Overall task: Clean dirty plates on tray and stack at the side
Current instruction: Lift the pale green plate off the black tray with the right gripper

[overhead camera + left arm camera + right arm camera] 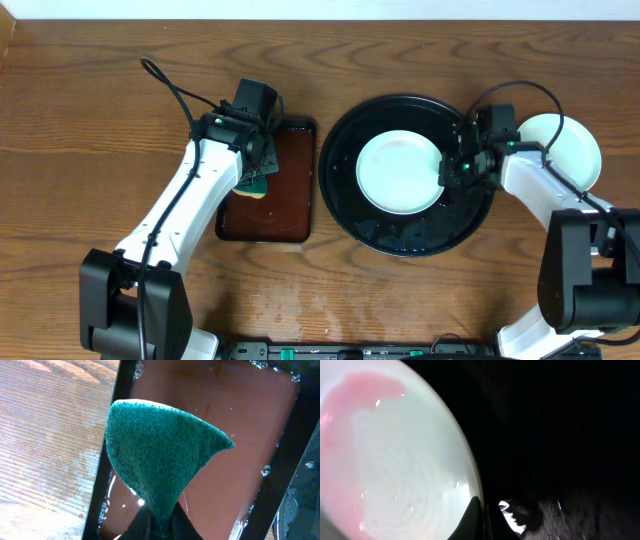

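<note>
At centre right of the overhead view, smeared plate (398, 172) in tray (345, 215), rim clamped by right gripper (452, 172); sponge (160, 445) pinched in left gripper (159, 530); side plate (575, 150) seemingly done, wiping and stacking left.

A green sponge (155, 455) hangs over a wet brown tray (292, 195) on the table (80, 100).

Even light; dark, blurred right-wrist view

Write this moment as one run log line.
left gripper: shut on green sponge over brown tray | right gripper: shut on smeared plate rim, in black tray
</note>
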